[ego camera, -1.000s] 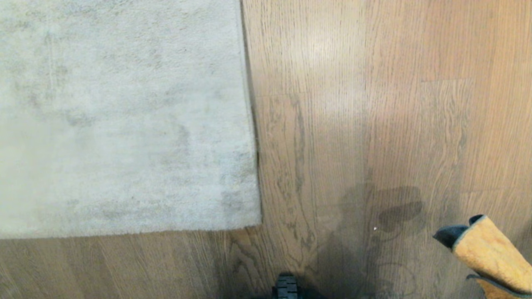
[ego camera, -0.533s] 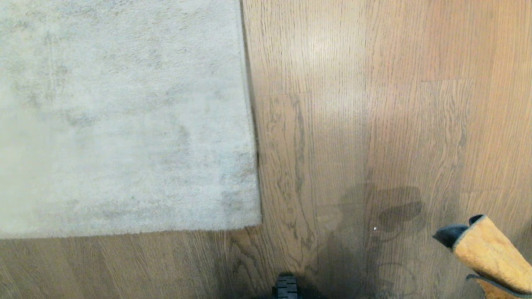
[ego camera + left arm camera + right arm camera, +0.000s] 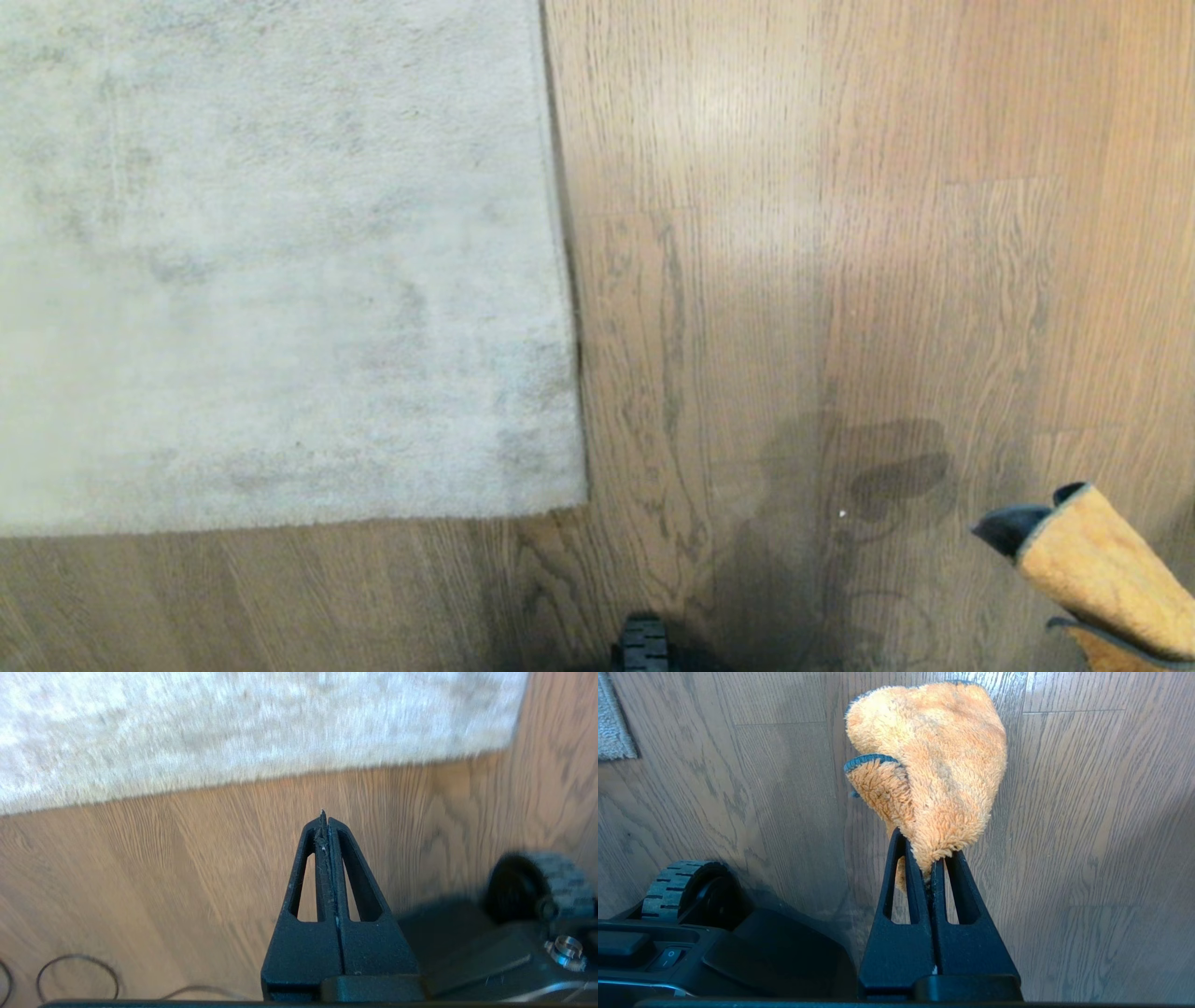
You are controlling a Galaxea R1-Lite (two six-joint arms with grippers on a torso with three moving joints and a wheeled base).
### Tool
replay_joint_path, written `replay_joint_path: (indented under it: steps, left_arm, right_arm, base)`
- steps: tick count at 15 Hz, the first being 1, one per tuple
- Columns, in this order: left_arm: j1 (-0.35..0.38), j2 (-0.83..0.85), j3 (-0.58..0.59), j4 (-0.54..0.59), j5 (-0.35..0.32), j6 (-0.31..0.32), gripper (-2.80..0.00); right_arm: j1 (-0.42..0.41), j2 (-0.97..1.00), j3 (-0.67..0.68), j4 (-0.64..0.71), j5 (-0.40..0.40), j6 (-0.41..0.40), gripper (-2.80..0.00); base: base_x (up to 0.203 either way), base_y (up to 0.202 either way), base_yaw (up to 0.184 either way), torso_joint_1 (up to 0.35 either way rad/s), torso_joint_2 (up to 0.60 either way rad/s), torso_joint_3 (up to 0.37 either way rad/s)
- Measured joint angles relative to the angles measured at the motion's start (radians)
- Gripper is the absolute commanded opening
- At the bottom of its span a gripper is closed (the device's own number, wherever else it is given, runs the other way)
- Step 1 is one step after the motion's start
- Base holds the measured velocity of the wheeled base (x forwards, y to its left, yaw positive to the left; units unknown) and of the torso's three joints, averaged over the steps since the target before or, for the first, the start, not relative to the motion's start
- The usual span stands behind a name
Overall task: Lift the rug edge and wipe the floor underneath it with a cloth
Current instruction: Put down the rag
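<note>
Grey rug edge (image 3: 261, 777) flat on the floor (image 3: 163, 858), lying crosswise just ahead of the left gripper (image 3: 324, 816), jaws together and empty; right gripper (image 3: 931, 868) farther off, jaws clamped on the cloth (image 3: 934, 760).

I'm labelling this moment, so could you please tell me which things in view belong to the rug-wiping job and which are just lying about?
Job:
- rug edge
- floor
- cloth, clamped in right gripper
- left gripper, shut, empty

Just there:
- robot's base wheel
- thin cable loop
</note>
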Motion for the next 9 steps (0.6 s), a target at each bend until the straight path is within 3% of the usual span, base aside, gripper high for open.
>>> replay_joint_path:
  steps: [9]
  left_arm:
    - [0.004,-0.159,0.0,0.001,-0.001,0.028,-2.8]
  right_arm:
    - [0.0,0.0,0.0,0.0,0.0,0.0,-2.8]
  base:
    - [0.0,0.0,0.0,0.0,0.0,0.0]
